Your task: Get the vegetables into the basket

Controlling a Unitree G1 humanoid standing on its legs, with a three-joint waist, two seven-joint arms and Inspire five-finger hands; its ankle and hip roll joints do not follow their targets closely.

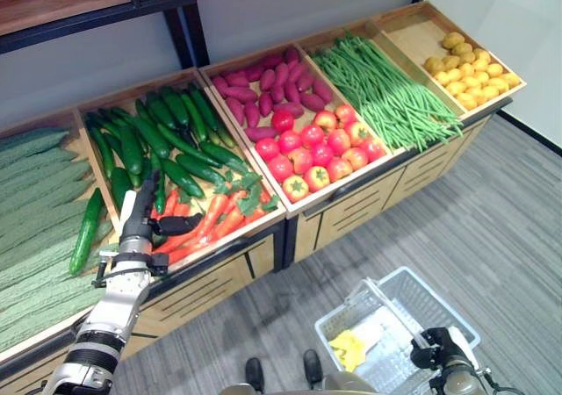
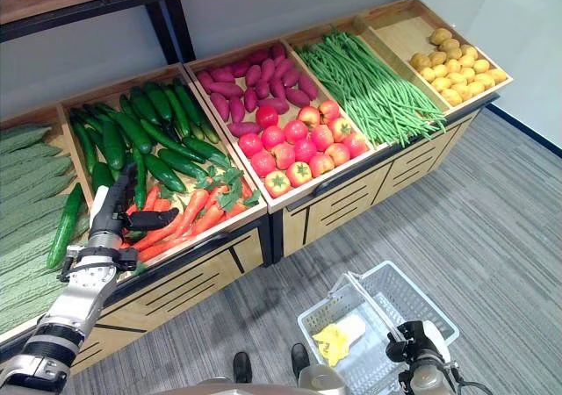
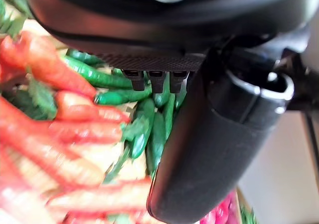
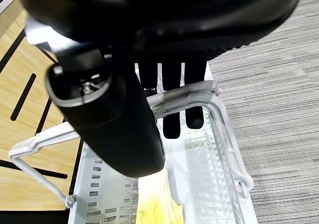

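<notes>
My left hand [image 1: 139,226] hovers open over the wooden bin of carrots [image 1: 213,219] and dark green cucumbers [image 1: 167,136], fingers straight toward the cucumbers, thumb out over the carrots. Past that left hand's thumb [image 3: 209,149], the left wrist view has carrots [image 3: 60,134] and cucumbers [image 3: 149,129] close below, none held. A white plastic basket [image 1: 457,320] stands low at the right over the carpet, with a yellow item [image 1: 349,347] inside. My right hand [image 1: 443,349] is shut on the basket's grey handle [image 4: 199,92], fingers [image 4: 172,124] hooked round it.
The sloped wooden stand also holds ridged green gourds [image 1: 35,202] at the far left, purple sweet potatoes [image 1: 272,88], tomatoes [image 1: 316,145], green beans [image 1: 386,88] and small yellow potatoes [image 1: 470,70]. One cucumber [image 1: 86,230] lies on the gourds. Grey carpet [image 1: 492,219] lies in front.
</notes>
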